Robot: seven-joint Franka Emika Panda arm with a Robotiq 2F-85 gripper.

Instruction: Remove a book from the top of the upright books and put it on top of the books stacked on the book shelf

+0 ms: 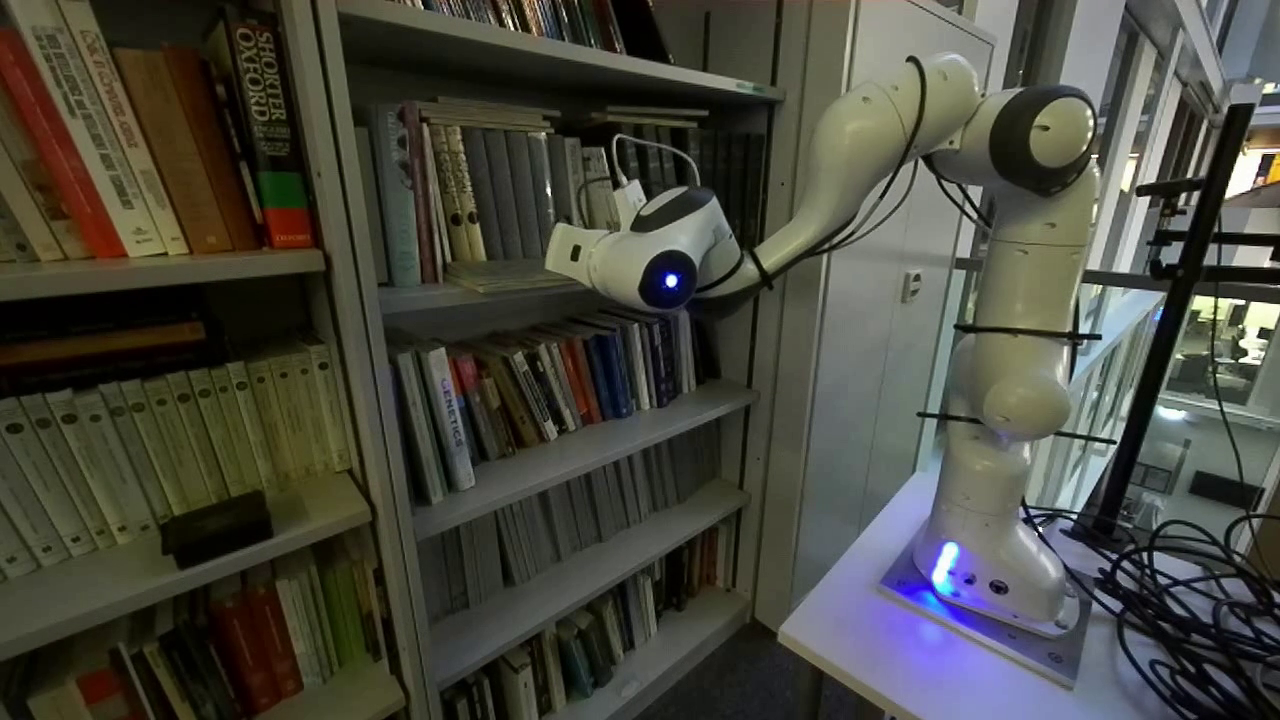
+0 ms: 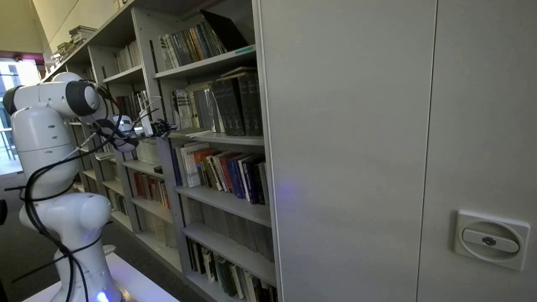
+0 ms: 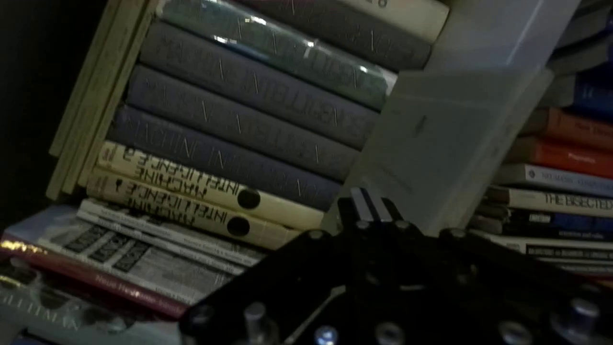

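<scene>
The book shelf (image 1: 600, 443) is a grey metal unit packed with books. Thin books (image 1: 490, 112) lie flat on top of the upright books (image 1: 490, 180); in the wrist view these flat books (image 3: 96, 110) show as pale edges at the left. On the same board, in front of the upright row, lies a low stack of flat books (image 1: 510, 275), its grey cover (image 3: 431, 139) visible from the wrist. My gripper (image 3: 368, 195) is shut with nothing between its pads, in front of that grey cover; whether it touches cannot be told. In an exterior view the gripper (image 2: 173, 126) is beside the stack's near end.
A shelf board (image 1: 560, 50) runs above the book row, and a lower board holds books such as a white "Genetics" volume (image 1: 448, 415). A paler unit with large volumes (image 1: 130, 140) adjoins it. A cabinet door (image 1: 850, 300) stands beside the shelf; cables (image 1: 1180, 600) lie by the robot's base.
</scene>
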